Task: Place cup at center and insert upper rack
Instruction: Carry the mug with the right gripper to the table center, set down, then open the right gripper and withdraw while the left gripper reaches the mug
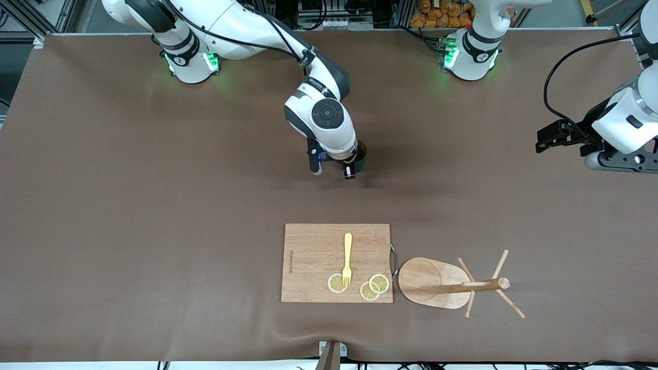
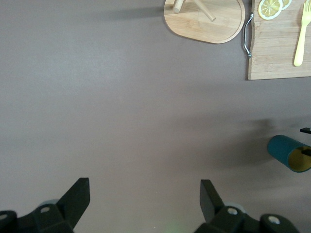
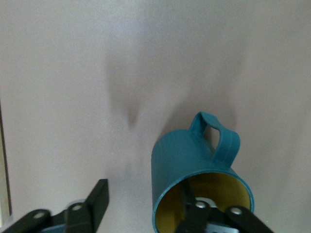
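The teal cup (image 1: 361, 154) stands upright on the brown table near its middle, mostly hidden under the right arm's wrist. In the right wrist view the cup (image 3: 189, 155) shows its yellow inside and side handle. My right gripper (image 1: 333, 169) is open over it: one finger (image 3: 187, 201) is inside the cup, the other finger (image 3: 97, 196) is outside, apart from the wall. The wooden mug tree (image 1: 421, 282) rests on its oval base nearer the front camera. My left gripper (image 1: 552, 137) is open and empty, waiting above the table at the left arm's end.
A wooden cutting board (image 1: 313, 257) lies beside the mug tree, with a yellow fork (image 1: 348, 257) and three lemon slices (image 1: 379, 283) on it. The left wrist view shows the cup (image 2: 286, 150), the tree's base (image 2: 218, 24) and the board (image 2: 277, 48).
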`<state>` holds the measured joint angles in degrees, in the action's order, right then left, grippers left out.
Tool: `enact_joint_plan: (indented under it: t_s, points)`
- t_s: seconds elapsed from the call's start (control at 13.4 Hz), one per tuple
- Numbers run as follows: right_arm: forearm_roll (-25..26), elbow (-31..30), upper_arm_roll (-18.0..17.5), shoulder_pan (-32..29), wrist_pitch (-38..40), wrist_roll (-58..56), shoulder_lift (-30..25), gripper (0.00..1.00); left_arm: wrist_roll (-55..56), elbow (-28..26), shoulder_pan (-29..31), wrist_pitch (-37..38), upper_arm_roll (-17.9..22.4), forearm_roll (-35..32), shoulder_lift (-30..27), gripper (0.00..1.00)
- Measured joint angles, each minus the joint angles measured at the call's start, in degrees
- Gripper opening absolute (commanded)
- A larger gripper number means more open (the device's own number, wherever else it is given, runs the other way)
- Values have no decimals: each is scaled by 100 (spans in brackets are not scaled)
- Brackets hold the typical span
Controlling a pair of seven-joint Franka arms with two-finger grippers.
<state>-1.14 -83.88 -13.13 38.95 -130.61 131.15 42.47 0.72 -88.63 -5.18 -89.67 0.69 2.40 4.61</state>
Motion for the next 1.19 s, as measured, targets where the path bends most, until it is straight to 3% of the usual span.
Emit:
enact_joint_plan:
  t_s: [0.59, 0.89, 1.19]
  points:
    - [-90, 836, -52, -169, 1366, 13, -139, 100, 420, -208, -6, -14, -271, 0, -12, 100]
    - [-430, 997, -211, -770, 2259, -629, -720, 100, 588, -645, -2, -431, -380, 5, -224, 100]
    - [-496, 996, -250, -1363, 3187, -1634, -1255, 100, 1313, -1070, -10, -1034, -948, 9, -293, 100]
